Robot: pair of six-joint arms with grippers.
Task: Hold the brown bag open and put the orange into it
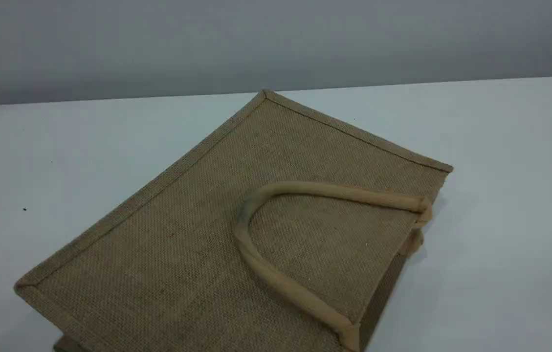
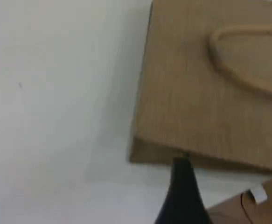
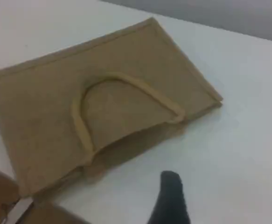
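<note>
The brown bag (image 1: 197, 234) lies flat on the white table, with one beige loop handle (image 1: 256, 254) resting on its upper face. Its mouth edge faces the lower right and is nearly closed. The orange is out of view. Neither gripper shows in the scene view. In the left wrist view, my left gripper (image 2: 182, 191) shows one dark fingertip just in front of the bag's (image 2: 205, 93) near edge, holding nothing. In the right wrist view, my right gripper (image 3: 170, 196) hangs over bare table short of the bag's (image 3: 42, 116) mouth, open and empty.
The table's far edge (image 1: 403, 83) meets a grey wall. A brown object with a white tag (image 2: 261, 205) sits at the lower right of the left wrist view. Brown shapes (image 3: 0, 191) show at the lower left of the right wrist view.
</note>
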